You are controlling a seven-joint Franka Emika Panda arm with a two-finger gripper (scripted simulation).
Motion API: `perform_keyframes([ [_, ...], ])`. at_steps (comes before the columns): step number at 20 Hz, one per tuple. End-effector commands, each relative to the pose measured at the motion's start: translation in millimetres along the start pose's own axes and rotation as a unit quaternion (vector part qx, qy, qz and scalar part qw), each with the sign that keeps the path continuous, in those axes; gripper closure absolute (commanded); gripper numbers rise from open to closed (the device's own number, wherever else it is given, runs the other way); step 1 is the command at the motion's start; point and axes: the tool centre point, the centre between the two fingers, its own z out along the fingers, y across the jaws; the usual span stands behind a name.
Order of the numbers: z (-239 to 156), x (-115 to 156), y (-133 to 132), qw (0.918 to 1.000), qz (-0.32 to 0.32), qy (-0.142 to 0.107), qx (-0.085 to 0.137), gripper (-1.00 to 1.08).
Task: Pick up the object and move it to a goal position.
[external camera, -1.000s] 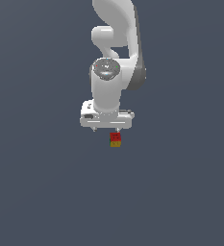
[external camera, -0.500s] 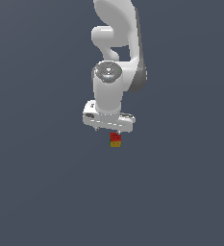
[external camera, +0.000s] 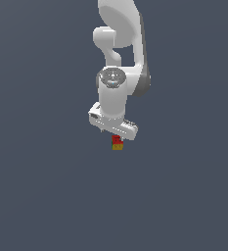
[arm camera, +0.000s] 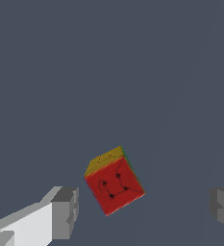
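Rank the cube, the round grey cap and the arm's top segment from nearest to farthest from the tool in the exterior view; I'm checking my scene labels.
Measured from the tool:
1. Cube: just beneath the tool, between its open fingers.
2. Round grey cap: on the arm joint above the tool.
3. Top segment: at the upper edge of the view, farthest.

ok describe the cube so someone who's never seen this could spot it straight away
Start at the big white arm on the plain grey floor and follow it down to the gripper. Directly below sits the cube, small, between the open fingers without touching them. It is the only coloured thing: red top, yellow side.
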Motion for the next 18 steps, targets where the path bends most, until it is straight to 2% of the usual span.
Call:
perform_keyframes([
  [1,3.9,-2.0,-1.7,0.9994,0.035,0.000,0.002,-0.92],
  [9,15.9,-8.5,-6.4,0.9897,0.143,0.001,0.007,-0.92],
  [13,21.7,-11.7,-8.4,0.9804,0.197,0.001,0.009,-0.92],
  [18,28.8,-15.6,-10.5,0.9646,0.264,0.001,0.011,-0.92],
])
